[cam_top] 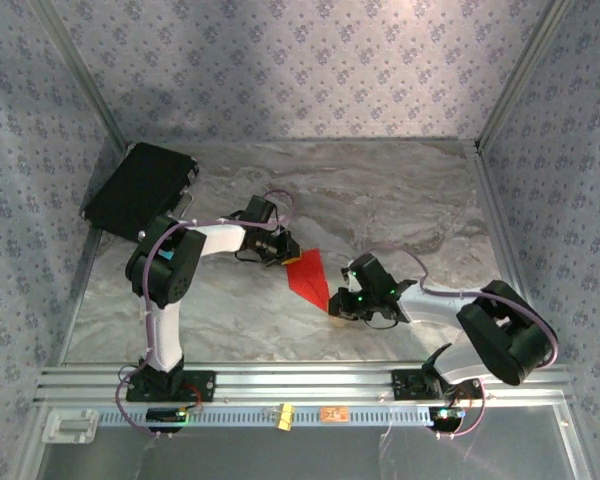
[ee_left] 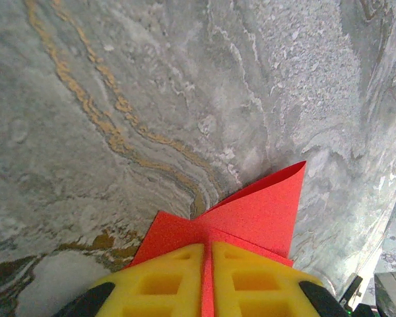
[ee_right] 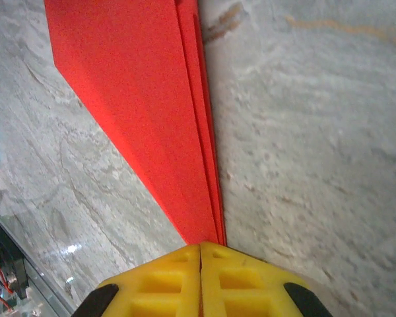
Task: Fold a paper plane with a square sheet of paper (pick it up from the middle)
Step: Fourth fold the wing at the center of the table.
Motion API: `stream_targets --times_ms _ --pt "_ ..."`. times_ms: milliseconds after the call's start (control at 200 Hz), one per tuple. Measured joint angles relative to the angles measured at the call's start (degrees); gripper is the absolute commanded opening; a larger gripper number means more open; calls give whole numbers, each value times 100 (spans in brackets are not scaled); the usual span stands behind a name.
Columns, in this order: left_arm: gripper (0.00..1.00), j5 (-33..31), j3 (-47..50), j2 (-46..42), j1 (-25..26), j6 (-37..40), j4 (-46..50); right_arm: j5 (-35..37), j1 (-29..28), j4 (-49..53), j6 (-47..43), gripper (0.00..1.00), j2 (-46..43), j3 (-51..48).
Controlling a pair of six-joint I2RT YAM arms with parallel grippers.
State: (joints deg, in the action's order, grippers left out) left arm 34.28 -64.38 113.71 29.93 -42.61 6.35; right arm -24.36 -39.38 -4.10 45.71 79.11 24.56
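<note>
Overhead, the folded red paper [cam_top: 308, 275] is at the middle of the worktop [cam_top: 400, 200] between both arms, with the left fingers [cam_top: 280, 250] at its far end and the right fingers [cam_top: 337, 300] at its near tip. A black case [cam_top: 140, 190] lies far left.

From the left wrist, the yellow left fingers [ee_left: 165, 281] pinch the folded red paper [ee_left: 264, 211] (one flap curls upward).

From the right wrist, the right fingers [ee_right: 162, 284] clamp the folded red paper [ee_right: 138, 99] at its layered, pointed end.

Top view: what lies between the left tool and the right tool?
The folded red paper spans the stretch from left tool to right tool, as the top view shows.
</note>
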Motion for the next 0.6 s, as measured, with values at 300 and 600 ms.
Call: stream_targets --times_ms 300,600 --pt "13 0 0 0 0 13 2 -20 13 291 103 9 -634 -365" --pt "13 2 0 0 0 15 2 -44 42 195 275 9 -431 597"
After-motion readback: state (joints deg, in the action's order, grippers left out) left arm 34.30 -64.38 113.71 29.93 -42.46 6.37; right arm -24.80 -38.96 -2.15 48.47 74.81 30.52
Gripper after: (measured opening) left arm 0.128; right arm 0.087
